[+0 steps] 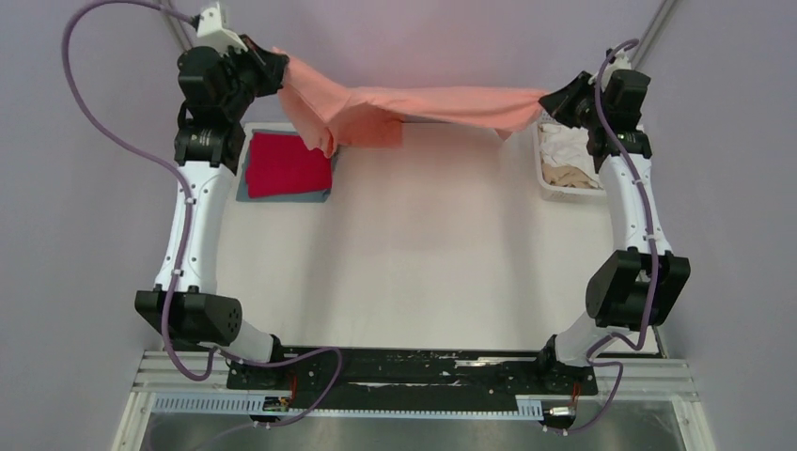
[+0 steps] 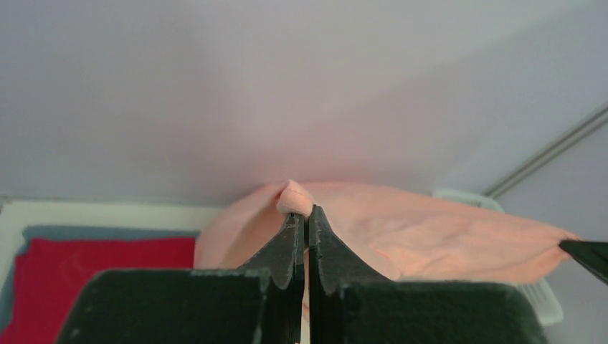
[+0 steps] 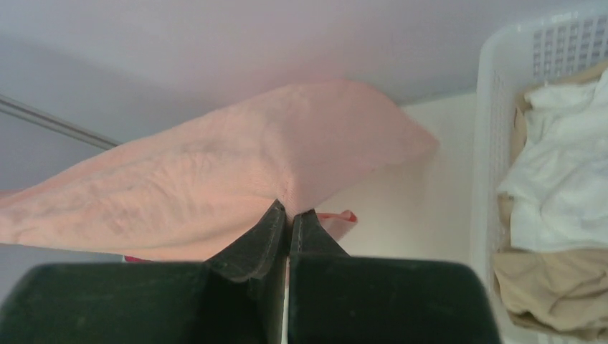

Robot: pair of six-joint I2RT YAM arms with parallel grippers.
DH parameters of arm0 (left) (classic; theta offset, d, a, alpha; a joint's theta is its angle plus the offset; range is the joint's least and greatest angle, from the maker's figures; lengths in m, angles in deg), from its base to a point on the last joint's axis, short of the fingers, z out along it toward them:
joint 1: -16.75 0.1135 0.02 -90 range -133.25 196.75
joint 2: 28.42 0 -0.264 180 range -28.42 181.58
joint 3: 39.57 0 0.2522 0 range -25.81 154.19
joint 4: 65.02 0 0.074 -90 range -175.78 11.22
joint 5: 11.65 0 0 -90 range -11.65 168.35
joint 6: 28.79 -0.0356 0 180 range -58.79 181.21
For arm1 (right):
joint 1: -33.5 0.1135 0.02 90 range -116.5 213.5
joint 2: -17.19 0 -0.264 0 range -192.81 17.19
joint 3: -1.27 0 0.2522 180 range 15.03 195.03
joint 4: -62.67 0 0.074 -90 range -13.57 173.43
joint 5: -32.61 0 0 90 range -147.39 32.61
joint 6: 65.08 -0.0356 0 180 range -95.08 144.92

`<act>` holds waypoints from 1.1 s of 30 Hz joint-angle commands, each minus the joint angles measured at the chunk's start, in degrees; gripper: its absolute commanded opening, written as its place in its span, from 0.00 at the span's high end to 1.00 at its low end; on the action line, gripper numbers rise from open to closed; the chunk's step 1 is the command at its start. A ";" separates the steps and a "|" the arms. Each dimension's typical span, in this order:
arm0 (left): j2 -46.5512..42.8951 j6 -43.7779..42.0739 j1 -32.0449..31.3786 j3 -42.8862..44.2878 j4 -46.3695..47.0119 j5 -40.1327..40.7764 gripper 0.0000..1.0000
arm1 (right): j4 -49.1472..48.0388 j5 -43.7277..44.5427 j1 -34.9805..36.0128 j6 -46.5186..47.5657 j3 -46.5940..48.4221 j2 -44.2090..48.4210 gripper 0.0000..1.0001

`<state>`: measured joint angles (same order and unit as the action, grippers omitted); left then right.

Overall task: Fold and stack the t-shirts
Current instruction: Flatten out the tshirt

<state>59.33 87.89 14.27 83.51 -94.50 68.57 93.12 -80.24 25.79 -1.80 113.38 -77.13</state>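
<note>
Left fingers [image 2: 292,240] and right fingers [image 3: 271,226] tight on one salmon-pink t-shirt [image 1: 442,103]; two folded t-shirts [image 1: 282,164], one basket [image 1: 542,178].

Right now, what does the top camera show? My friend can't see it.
The left gripper and right gripper hold a pink shirt stretched in the air over a table. A red shirt lies folded on a grey shirt at left, a basket at right.

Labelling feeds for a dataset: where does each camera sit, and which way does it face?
Top external: above and behind, looking down at the table; both arms show.
Left wrist: looks past the left end effector at the salmon-pink t-shirt.
Right wrist: looks past the right end effector; basket at right.
All share that shirt.
</note>
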 commanded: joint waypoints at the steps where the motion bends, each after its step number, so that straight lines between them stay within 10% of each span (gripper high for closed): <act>1: -2.70 1.14 0.29 -15.56 2.41 -7.28 1.00 | -2.60 -2.50 -0.96 1.92 -9.79 3.22 1.00; 14: -16.40 15.00 -1.54 -58.02 7.37 -4.03 1.00 | 0.04 -2.19 -2.86 1.79 -29.81 6.43 1.00; 33: -45.85 17.55 -4.94 -69.41 -21.88 -0.33 1.00 | 22.03 12.46 -2.84 3.24 -37.85 20.85 0.96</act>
<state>16.77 104.50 9.62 16.65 -107.79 68.61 110.28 -72.00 23.28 1.65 79.65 -59.71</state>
